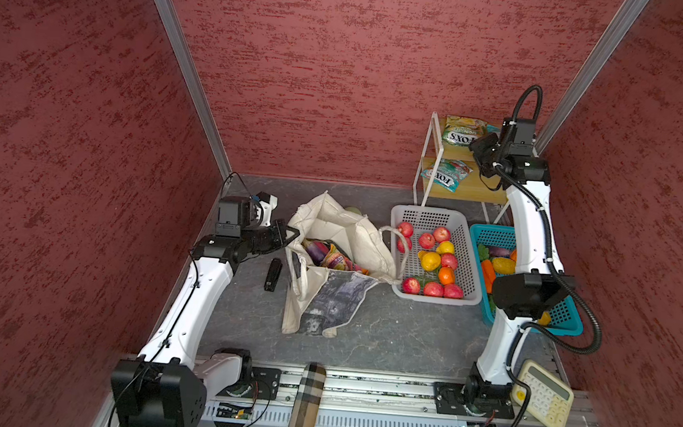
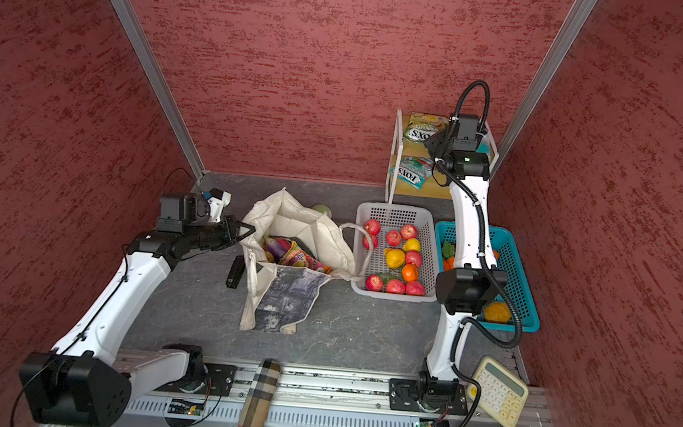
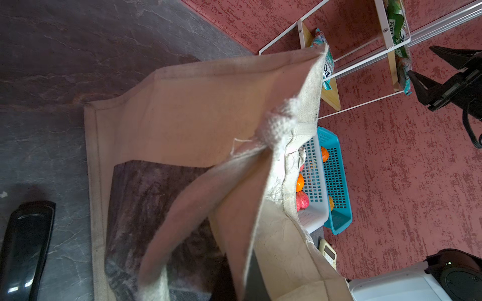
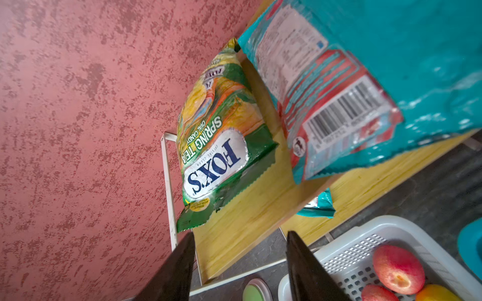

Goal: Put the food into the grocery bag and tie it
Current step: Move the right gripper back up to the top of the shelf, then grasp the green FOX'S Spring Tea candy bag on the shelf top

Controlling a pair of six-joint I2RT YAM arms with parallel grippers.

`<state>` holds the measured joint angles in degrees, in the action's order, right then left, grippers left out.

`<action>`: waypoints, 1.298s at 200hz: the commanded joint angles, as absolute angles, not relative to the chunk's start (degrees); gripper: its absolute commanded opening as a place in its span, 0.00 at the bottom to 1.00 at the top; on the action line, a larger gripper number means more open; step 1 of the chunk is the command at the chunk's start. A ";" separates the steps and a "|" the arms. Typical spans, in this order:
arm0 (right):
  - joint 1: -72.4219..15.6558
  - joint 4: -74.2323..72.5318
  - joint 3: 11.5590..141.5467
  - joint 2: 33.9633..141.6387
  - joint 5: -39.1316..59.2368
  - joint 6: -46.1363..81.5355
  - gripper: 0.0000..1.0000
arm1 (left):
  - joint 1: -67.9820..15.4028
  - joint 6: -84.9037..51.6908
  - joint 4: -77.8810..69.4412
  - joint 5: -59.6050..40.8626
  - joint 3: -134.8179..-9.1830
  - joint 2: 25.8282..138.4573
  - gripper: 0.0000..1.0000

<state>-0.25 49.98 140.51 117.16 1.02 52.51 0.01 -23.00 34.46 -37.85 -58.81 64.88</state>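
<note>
The left gripper (image 1: pixel 290 234) pinches the rim of the grocery bag (image 1: pixel 343 227) on the table (image 1: pixel 397 335), likely to hold its mouth open. The right gripper (image 4: pixel 240 263) is open and empty, facing the green packet (image 4: pixel 221 146) on the shelf (image 4: pixel 250 216).

The widest open stretch of bench (image 1: pixel 405 340) lies in front of the canvas tote (image 1: pixel 346 231) and the white basket (image 1: pixel 468 253), as far as the front rail, where a plaid case (image 1: pixel 308 399) and a calculator (image 1: pixel 544 395) sit. Left of the tote, a black stapler (image 1: pixel 273 275) narrows the gap. The tote's mouth gapes upward, with open room above it. The left gripper (image 1: pixel 293 235) takes up its left rim, jaws closed on the cloth. A strap handle (image 1: pixel 407 259) lies against the white basket, leaving no gap there. The right arm's elbow (image 1: pixel 529 294) overhangs the blue basket (image 1: pixel 492 234). At the shelf rack (image 1: pixel 487 188), the right gripper (image 4: pixel 240 234), jaws apart, faces the green FOX'S packet (image 4: pixel 221 146), with a teal packet (image 4: pixel 339 91) just beside it.
</note>
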 commanded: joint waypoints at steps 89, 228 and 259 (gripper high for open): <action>0.09 42.39 143.70 122.78 3.49 65.84 0.52 | 1.03 -23.10 32.08 -39.31 -58.27 64.51 0.00; 0.61 37.09 144.31 127.80 2.75 72.77 0.21 | 1.85 -22.94 32.08 -39.55 -58.36 64.69 0.00; 0.56 34.16 144.32 126.89 2.74 73.27 0.00 | 2.00 -22.94 32.08 -39.46 -58.36 64.69 0.00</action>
<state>0.23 36.99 143.39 126.78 3.36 72.03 1.13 -23.38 34.44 -38.96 -58.81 64.88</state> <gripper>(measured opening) 0.066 0.049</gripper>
